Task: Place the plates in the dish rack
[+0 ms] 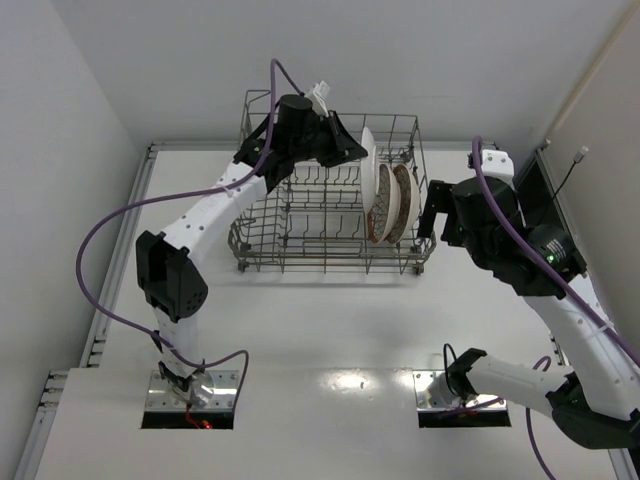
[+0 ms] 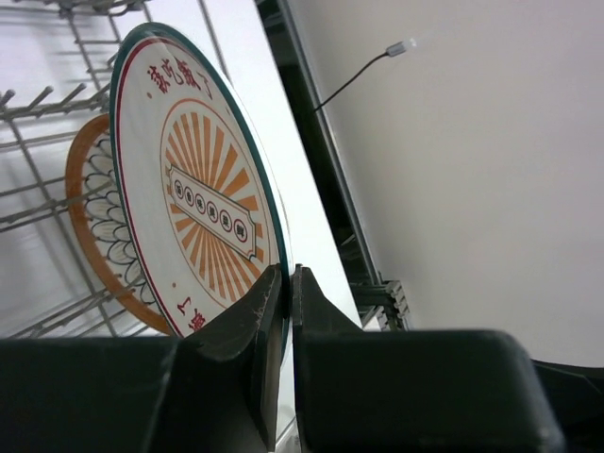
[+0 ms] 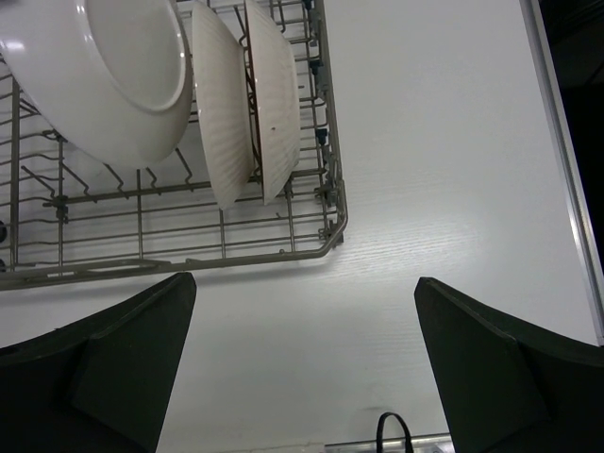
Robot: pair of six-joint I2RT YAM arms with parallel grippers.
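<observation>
The grey wire dish rack (image 1: 300,262) stands at the back middle of the table. Two plates (image 1: 385,205) (image 1: 404,200) stand upright between the tines at its right end. My left gripper (image 1: 352,150) is over the rack, shut on the rim of a third plate (image 1: 368,160), held upright just left of those two. In the left wrist view my gripper (image 2: 288,283) pinches the sunburst plate (image 2: 198,179), with an orange-rimmed plate (image 2: 90,208) behind it. My right gripper (image 1: 435,208) is open and empty beside the rack's right end. Its wrist view shows my gripper (image 3: 302,359) and white plate undersides (image 3: 104,75) (image 3: 222,104) (image 3: 274,94).
White walls close in the table at the back and both sides. A metal rail runs along the left edge (image 1: 120,260) and a dark rail along the right edge (image 3: 557,123). Purple cables loop off both arms. The rack's near right corner (image 3: 330,226) lies just ahead of my right fingers.
</observation>
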